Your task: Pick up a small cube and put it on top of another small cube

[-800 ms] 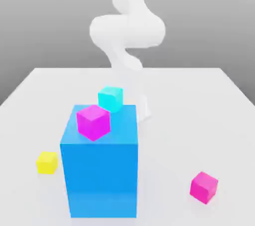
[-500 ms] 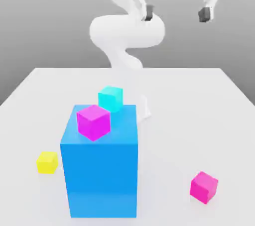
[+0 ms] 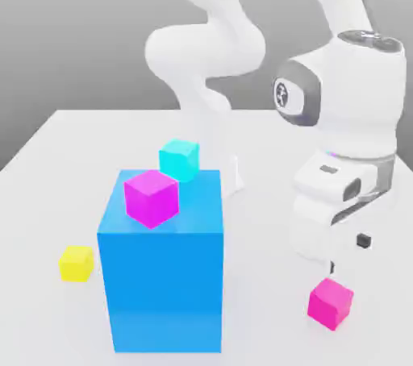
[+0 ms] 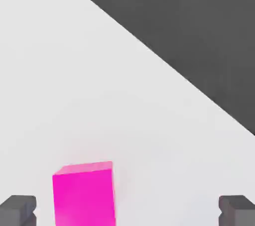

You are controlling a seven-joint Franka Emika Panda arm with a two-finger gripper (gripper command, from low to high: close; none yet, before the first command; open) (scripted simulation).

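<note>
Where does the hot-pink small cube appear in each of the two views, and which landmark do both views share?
Exterior view: the hot-pink cube lies on the table near the lower right corner, below the gripper.
Hand view: the same cube sits between the open fingertips.
Shared landmark: the white table.

From my end, the hot-pink cube (image 4: 83, 192) runs off the bottom edge in the hand view, and so do both fingertips (image 4: 18, 210) in the bottom corners. In the exterior view, the hand (image 3: 347, 253) at lower right hangs in view below the wrist housing, and the arm (image 3: 266, 2) gets chopped by the top edge.
</note>
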